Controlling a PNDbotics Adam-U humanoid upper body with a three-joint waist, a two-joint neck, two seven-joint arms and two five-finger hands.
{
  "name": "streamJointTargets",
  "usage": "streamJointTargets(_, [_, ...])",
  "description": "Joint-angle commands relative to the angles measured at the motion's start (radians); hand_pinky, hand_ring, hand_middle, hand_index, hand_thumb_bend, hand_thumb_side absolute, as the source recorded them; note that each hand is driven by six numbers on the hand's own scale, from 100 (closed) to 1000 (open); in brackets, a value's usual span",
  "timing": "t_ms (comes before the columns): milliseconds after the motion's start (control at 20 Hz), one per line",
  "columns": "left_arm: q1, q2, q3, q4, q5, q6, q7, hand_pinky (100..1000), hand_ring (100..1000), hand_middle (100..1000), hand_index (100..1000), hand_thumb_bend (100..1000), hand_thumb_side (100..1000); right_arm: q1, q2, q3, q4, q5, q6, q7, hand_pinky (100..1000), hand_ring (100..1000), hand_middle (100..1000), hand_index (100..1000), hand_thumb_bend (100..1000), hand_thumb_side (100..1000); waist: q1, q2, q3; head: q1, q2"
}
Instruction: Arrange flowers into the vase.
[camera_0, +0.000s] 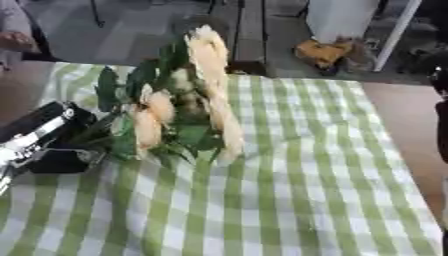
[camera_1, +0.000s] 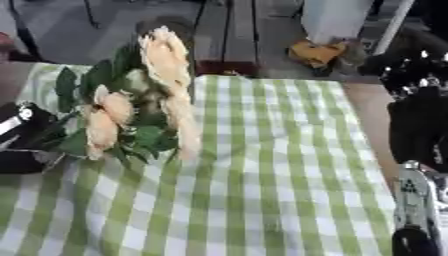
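A bunch of pale peach flowers (camera_0: 210, 85) with green leaves (camera_0: 109, 87) hangs tilted over the left part of the green and white checked cloth (camera_0: 297, 165). Its stems run down to the left into my left hand (camera_0: 54, 150), which is black and silver, sits at the left edge and is curled round them. My right hand (camera_1: 409, 75) shows raised at the right edge of the right eye view, with its mostly silver forearm (camera_1: 420, 130) below it; its fingers are too blurred to read. No vase shows in either view.
The brown table (camera_0: 407, 115) shows bare to the right of the cloth. Beyond the far edge lie a grey floor, a dark bench (camera_0: 249, 30), a yellow object (camera_0: 324, 52) and a white cabinet (camera_0: 341, 17).
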Motion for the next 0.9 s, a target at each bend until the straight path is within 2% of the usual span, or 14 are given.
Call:
streamJointTargets(50, [-0.014, 0.034, 0.021, -0.017, 0.064, 0.043, -0.034, 100, 100, 100, 262, 100, 297, -0.004, -0.010, -0.007, -0.022, -0.002, 0.000, -0.006, 647, 652, 580, 794, 100, 1000, 0.006, -0.021, 0.001, -0.003, 0.007])
streamJointTargets(150, [-0.013, 0.032, 0.024, -0.009, 0.105, 0.076, -0.066, 100, 100, 100, 268, 100, 345, -0.004, -0.010, -0.007, -0.022, -0.003, 0.001, -0.007, 648, 652, 580, 794, 100, 1000, 0.006, -0.021, 0.001, -0.002, 0.009])
streamJointTargets(300, [-0.016, 0.030, 0.032, 0.006, 0.168, 0.123, -0.110, 100, 100, 100, 270, 100, 366, -0.004, -0.010, -0.007, -0.022, -0.003, 0.003, -0.008, 648, 652, 580, 794, 100, 1000, 0.007, -0.020, 0.001, 0.000, 0.011])
streamJointTargets(500, [-0.018, 0.033, 0.039, 0.007, 0.185, 0.148, -0.135, 100, 100, 100, 280, 100, 381, -0.004, -0.010, -0.006, -0.022, -0.003, 0.004, -0.009, 648, 652, 579, 794, 100, 1000, 0.007, -0.019, -0.001, -0.002, 0.011])
streamJointTargets(700, [-0.019, 0.033, 0.046, -0.001, 0.174, 0.149, -0.138, 100, 100, 100, 267, 100, 337, -0.004, -0.010, -0.004, -0.022, -0.003, 0.006, -0.008, 649, 653, 579, 794, 100, 1000, 0.008, -0.018, -0.002, -0.001, 0.010])
streamJointTargets(900, [-0.023, 0.028, 0.066, -0.018, 0.200, 0.149, -0.090, 100, 100, 100, 244, 100, 301, -0.005, -0.010, -0.005, -0.022, -0.004, 0.007, -0.010, 649, 653, 578, 794, 100, 1000, 0.007, -0.020, -0.002, -0.003, 0.010])
